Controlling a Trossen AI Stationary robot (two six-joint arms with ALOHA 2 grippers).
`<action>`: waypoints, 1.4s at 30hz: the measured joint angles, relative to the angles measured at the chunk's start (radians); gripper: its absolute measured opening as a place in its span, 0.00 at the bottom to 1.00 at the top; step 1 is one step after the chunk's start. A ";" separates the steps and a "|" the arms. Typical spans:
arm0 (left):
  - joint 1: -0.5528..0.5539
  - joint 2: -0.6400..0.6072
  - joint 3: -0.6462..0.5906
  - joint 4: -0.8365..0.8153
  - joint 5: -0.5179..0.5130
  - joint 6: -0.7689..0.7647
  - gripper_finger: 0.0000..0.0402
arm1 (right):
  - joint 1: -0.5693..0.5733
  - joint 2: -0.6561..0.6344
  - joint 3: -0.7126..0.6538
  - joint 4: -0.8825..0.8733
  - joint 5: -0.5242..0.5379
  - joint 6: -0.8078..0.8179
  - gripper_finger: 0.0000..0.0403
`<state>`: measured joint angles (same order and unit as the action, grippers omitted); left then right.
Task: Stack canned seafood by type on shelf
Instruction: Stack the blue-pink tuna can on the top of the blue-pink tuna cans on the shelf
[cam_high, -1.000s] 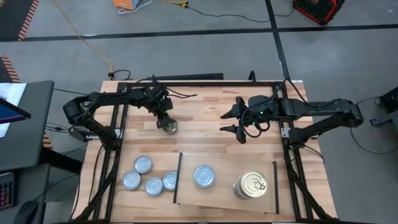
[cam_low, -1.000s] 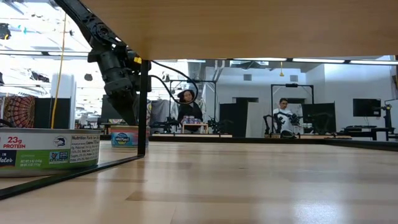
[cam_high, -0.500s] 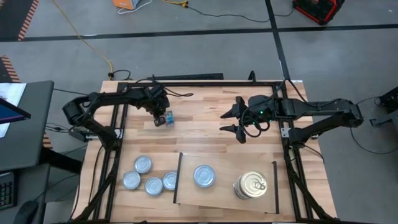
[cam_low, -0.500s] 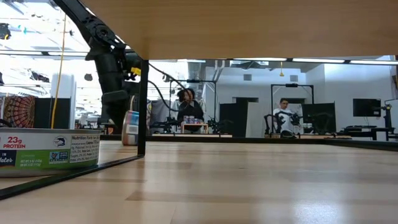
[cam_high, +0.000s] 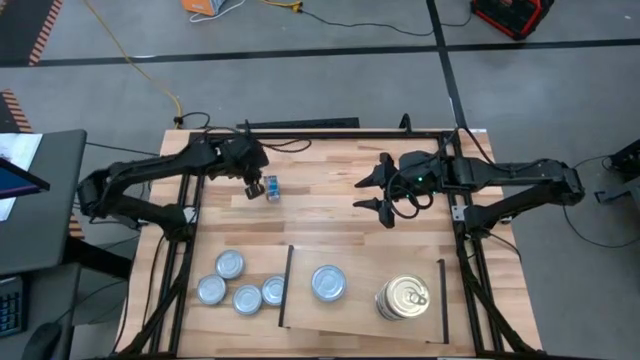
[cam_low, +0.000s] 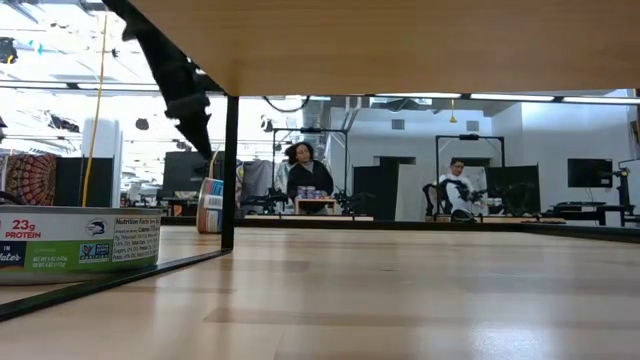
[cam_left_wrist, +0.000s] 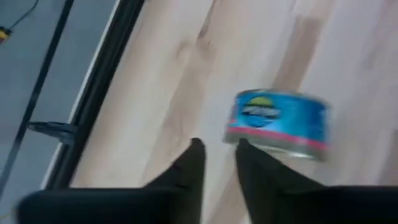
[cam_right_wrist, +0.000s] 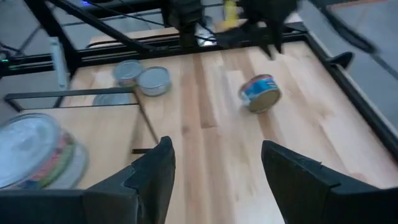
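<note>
A blue-labelled tin (cam_high: 271, 188) stands tipped on its edge on the tabletop near the far left; its gold lid faces the right wrist camera (cam_right_wrist: 260, 93). My left gripper (cam_high: 252, 185) (cam_left_wrist: 219, 149) hovers just beside it, fingers a narrow gap apart, the tin (cam_left_wrist: 280, 124) beyond their tips. My right gripper (cam_high: 368, 195) (cam_right_wrist: 216, 149) waits wide open near the table's middle. The shelf (cam_high: 360, 312) holds a silvery-blue tin (cam_high: 328, 283) and a gold-lidded stack (cam_high: 403, 298).
Several silvery-blue tins (cam_high: 240, 283) lie flat on the tabletop just left of the shelf's black strip (cam_high: 287, 285). Bare planks lie between the two grippers. A black frame runs along the table's far and side edges. People sit in the room beyond the table.
My left gripper has opened a little, risen, and drawn back toward the table's left and far edge. The tin, lying flat under the fingers a second ago, has tipped up onto its edge and stands there, shifted slightly toward the far edge.
</note>
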<state>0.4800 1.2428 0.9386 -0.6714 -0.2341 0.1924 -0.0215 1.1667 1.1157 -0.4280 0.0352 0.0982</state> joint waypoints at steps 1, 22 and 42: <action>-0.024 -0.013 0.000 -0.001 -0.005 -0.031 0.27 | -0.007 -0.001 -0.008 0.016 0.010 -0.002 0.66; -0.390 0.068 -0.042 0.245 -0.498 -0.848 0.92 | 0.027 0.000 -0.152 0.258 0.016 -0.073 0.66; -0.531 0.206 -0.221 0.622 -0.837 -1.132 0.89 | 0.145 0.000 -0.158 0.303 0.015 -0.074 0.66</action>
<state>-0.0505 1.4493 0.7181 -0.0490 -1.0706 -0.9398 0.1235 1.1667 0.9577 -0.1252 0.0502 0.0245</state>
